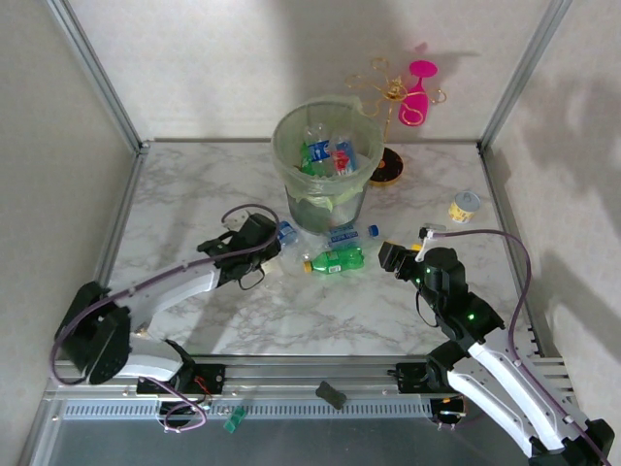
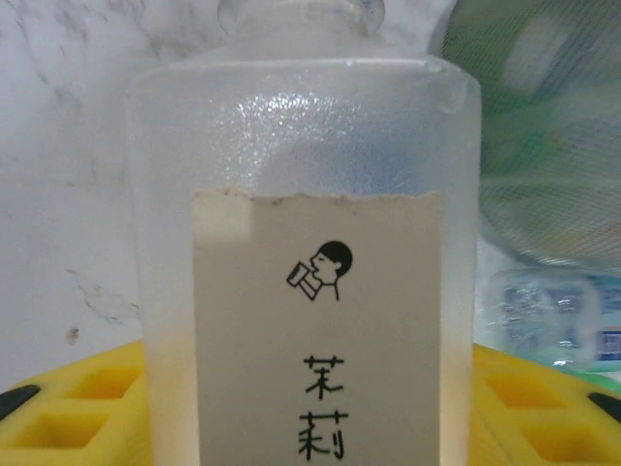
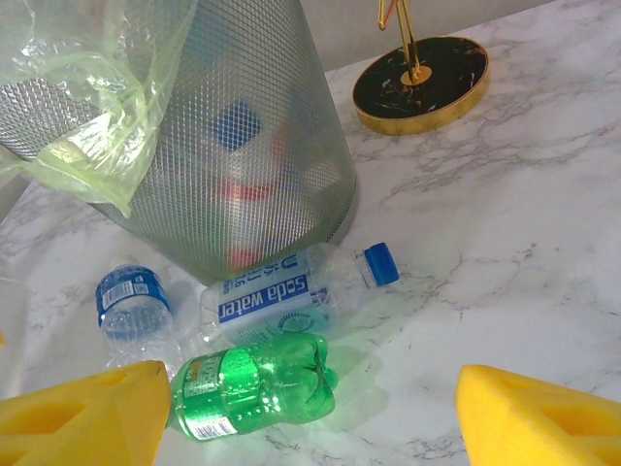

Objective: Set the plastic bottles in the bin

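Frosted squarish bottle [image 2: 306, 146], paper label [image 2: 315, 369].

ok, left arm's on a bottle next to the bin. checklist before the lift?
1. Grip: left end effector, pads against both sides of the frosted bottle: ok.
2. That bottle clear of the table: cannot tell.
3. Bin upright, mouth open, room above the bottles inside: ok.
4. Right end effector open, holding nothing: ok.
5. Table cleared: not ok. Green bottle, soda water bottle and small blue-label bottle lie by the bin's base.
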Motion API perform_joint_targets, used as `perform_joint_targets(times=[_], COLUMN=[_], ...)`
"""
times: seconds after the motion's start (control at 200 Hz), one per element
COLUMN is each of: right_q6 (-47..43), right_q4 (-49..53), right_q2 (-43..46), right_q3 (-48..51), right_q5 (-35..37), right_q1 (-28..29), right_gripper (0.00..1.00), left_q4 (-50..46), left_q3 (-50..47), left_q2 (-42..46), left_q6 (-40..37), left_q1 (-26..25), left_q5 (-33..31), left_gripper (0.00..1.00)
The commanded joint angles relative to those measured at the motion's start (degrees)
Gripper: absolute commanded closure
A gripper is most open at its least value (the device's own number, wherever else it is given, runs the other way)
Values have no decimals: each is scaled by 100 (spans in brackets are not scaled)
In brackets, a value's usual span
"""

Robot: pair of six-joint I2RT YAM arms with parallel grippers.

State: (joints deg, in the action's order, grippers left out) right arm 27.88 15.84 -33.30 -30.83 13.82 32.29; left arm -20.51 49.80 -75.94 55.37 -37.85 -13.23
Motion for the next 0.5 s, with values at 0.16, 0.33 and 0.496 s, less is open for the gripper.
perform_joint_targets(times=[0.16, 0.33, 0.496], right_q6=[6, 7, 8], right_q4=[-98, -99, -102], right_q2=[78, 81, 65], right_q3=[-35, -28, -21], right_q5=[98, 99, 75], right_q1=[47, 46, 40], right_gripper=[23, 23, 22], left_q4=[-31, 37, -106], left_q3=[686, 1698, 2947], left_q2=[1440, 1357, 550], left_q6=[-1026, -1677, -1887], left_q1=[-30, -30, -28], left_q5=[-477, -398, -189], left_gripper=[51, 53, 53])
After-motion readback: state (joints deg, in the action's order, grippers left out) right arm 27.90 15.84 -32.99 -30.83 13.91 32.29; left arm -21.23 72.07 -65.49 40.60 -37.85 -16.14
